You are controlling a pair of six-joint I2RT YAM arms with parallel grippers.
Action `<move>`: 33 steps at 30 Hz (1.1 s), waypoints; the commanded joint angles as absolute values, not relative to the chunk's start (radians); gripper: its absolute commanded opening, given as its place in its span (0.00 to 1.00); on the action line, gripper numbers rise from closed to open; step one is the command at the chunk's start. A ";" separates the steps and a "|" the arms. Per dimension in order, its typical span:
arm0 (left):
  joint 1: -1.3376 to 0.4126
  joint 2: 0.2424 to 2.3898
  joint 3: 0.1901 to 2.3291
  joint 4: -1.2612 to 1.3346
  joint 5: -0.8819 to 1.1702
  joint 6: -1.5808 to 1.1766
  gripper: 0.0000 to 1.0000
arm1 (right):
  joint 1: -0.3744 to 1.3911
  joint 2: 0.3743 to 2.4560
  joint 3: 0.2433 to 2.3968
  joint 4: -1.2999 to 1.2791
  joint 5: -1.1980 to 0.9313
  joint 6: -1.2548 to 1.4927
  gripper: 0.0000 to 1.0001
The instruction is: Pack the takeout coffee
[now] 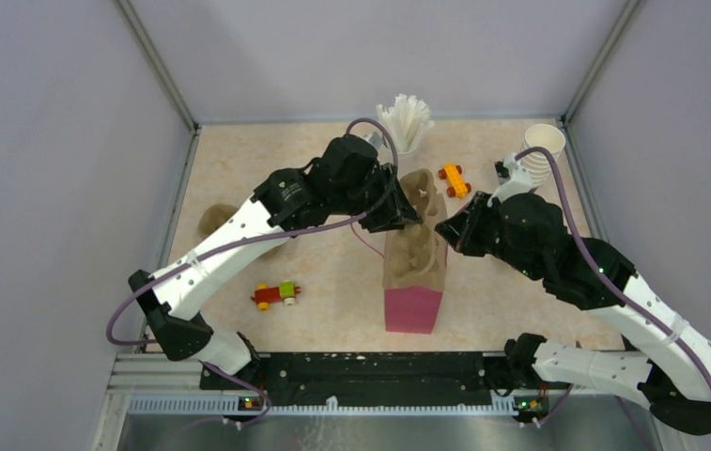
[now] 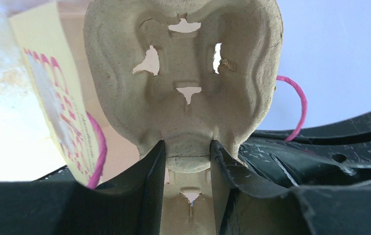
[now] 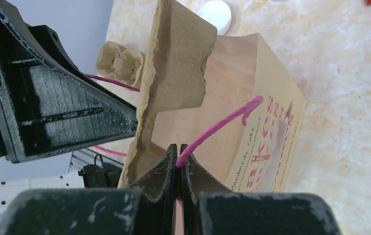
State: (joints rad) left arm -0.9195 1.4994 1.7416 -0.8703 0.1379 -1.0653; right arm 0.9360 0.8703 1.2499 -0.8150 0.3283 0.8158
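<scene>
- The left pincer (image 2: 188, 147) is narrowed onto the narrow middle of a brown moulded cup tray (image 2: 183, 63), one finger pressed to each side, and the tray stands upright ahead of it.
- The right pincer (image 3: 178, 149) is clamped tight on the pink handle (image 3: 222, 122) of a paper bag (image 3: 252, 88) that stands upright on the bench (image 3: 350, 98).
- Just left of the right pincer, the tray sits at the bag's mouth, with the left pincer close behind it.
- The white paper cup (image 1: 545, 141) stands upright well beyond the right pincer and to its right, near the far corner, apart from the bag.
- The white lid (image 3: 215, 13) lies flat ahead of the right pincer, past the tray's top edge.
- A holder of white sticks (image 1: 406, 120) stands beyond the left pincer.
- An orange toy (image 1: 455, 178) lies between the two pincers' far side and the cup.
- A second tray (image 3: 119, 61) and a red and green toy (image 1: 276, 294) lie on the left pincer's outer side, behind it.
</scene>
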 commanded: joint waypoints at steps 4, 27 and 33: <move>-0.919 1.533 1.810 -0.907 0.043 -0.996 0.17 | 0.946 0.858 1.254 -0.814 0.330 0.816 0.00; -0.965 1.555 1.787 -0.972 0.045 -0.981 0.15 | 0.947 0.845 1.234 -0.818 0.346 0.817 0.00; -0.978 1.564 1.787 -0.998 0.026 -0.974 0.15 | 0.946 0.844 1.229 -0.819 0.356 0.813 0.00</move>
State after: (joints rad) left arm -0.9676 1.5562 1.7687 -0.9737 0.0357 -0.9733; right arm 0.9360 0.8555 1.2369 -0.8249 0.3363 0.8158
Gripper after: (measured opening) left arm 0.409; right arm 0.011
